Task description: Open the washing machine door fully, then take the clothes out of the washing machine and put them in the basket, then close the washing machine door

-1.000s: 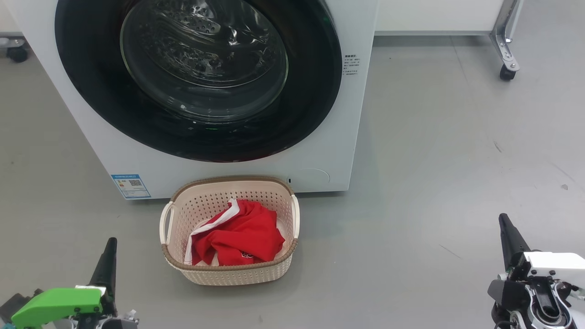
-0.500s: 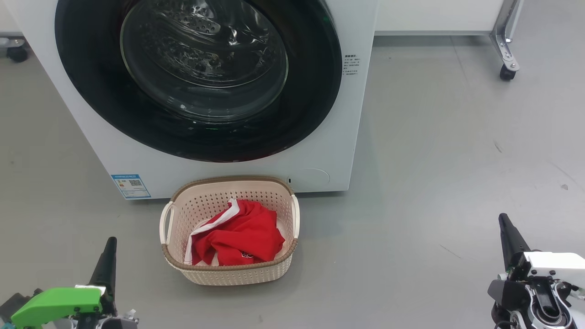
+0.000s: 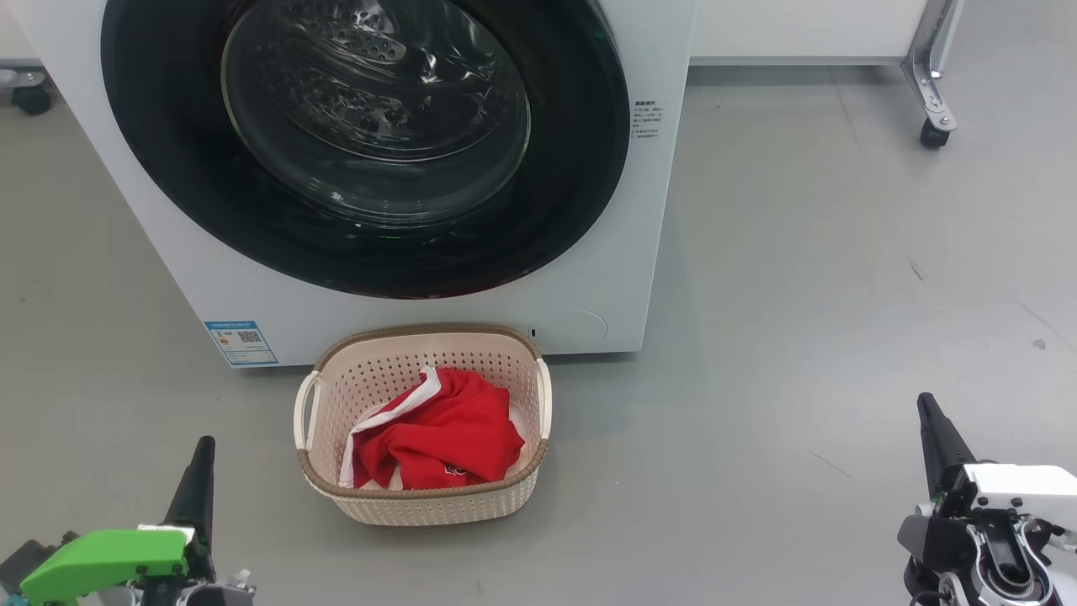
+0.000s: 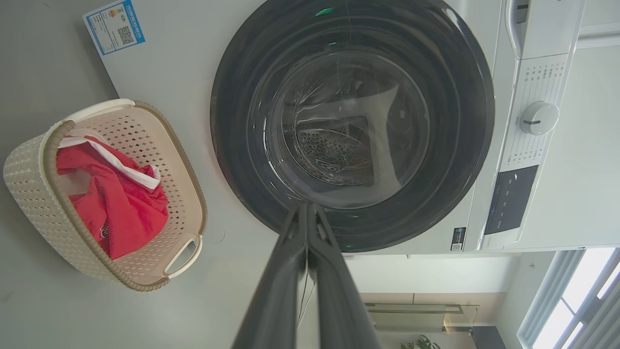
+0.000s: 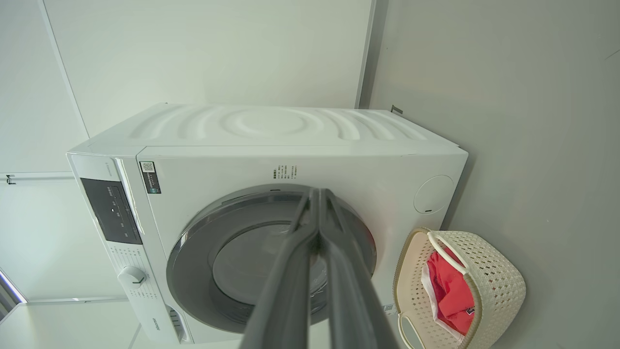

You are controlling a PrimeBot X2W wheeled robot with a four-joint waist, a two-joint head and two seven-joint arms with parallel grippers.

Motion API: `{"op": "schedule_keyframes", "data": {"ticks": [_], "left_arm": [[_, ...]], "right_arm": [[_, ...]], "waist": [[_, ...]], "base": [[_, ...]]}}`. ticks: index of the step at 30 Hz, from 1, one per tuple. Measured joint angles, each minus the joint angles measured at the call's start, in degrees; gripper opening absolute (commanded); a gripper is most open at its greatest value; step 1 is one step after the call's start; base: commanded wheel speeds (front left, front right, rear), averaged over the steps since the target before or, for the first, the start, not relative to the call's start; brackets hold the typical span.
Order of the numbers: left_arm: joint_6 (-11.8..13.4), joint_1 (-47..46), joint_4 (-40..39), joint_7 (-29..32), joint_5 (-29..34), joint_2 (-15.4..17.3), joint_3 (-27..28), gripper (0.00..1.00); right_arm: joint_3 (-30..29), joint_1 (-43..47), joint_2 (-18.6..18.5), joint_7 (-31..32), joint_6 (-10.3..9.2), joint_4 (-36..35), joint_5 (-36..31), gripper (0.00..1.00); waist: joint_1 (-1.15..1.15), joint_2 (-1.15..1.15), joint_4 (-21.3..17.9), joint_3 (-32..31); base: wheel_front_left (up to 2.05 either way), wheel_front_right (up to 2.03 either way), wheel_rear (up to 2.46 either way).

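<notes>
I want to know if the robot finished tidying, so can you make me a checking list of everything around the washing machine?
Surface: grey floor, a few small dark marks.
Job's things: big white front-loading washing machine; its round black-rimmed glass door is shut; the small cream perforated plastic basket stands on the floor before it, holding bright red clothes with white trim.
Clutter: nothing seen.
Grippers: left gripper and right gripper both shut, holding nothing.
Cables: a thin wire beside the left gripper.
Surroundings: metal leg with a black caster wheel, white wall, window.
</notes>
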Motion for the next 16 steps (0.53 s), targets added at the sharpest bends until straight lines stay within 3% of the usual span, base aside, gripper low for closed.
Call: {"op": "schedule_keyframes", "data": {"ticks": [16], "left_arm": [[0.0, 0.0, -0.04, 0.16, 0.01, -0.08, 0.1, 0.0]], "right_arm": [[-0.07, 0.0, 0.07, 0.0, 0.0, -0.02, -0.01, 0.0]], "waist": [[0.0, 0.0, 0.0, 0.0]], "base": [[0.0, 0.0, 0.0]]}}
